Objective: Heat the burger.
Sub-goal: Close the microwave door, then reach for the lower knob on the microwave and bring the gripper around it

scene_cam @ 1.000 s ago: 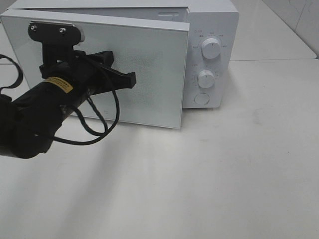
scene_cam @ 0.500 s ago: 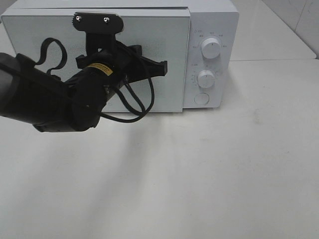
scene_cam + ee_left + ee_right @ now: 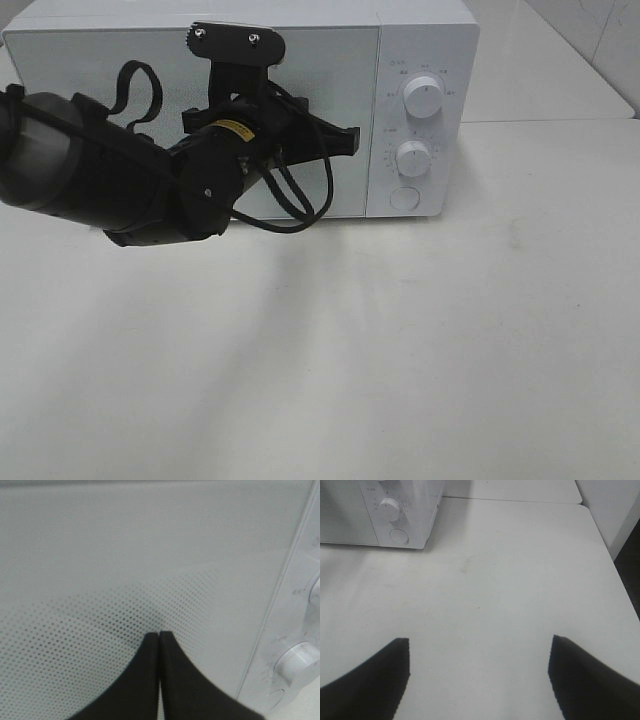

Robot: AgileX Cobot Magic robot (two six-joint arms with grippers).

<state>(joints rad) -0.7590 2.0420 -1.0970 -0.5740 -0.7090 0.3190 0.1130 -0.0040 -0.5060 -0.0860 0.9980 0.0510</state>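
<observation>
The black left gripper [image 3: 159, 633] is pinched closed, empty, at the white dotted door [image 3: 110, 70] of the white boxy microwave [image 3: 425, 40]. The black right gripper [image 3: 479, 640] is spread wide, nothing held.

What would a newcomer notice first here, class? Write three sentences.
The bulky black arm fills the left of the high view, its left pincer shut at the closed door of the white microwave. Two round knobs sit on its right panel. The right pincer hangs open over the white table.
</observation>
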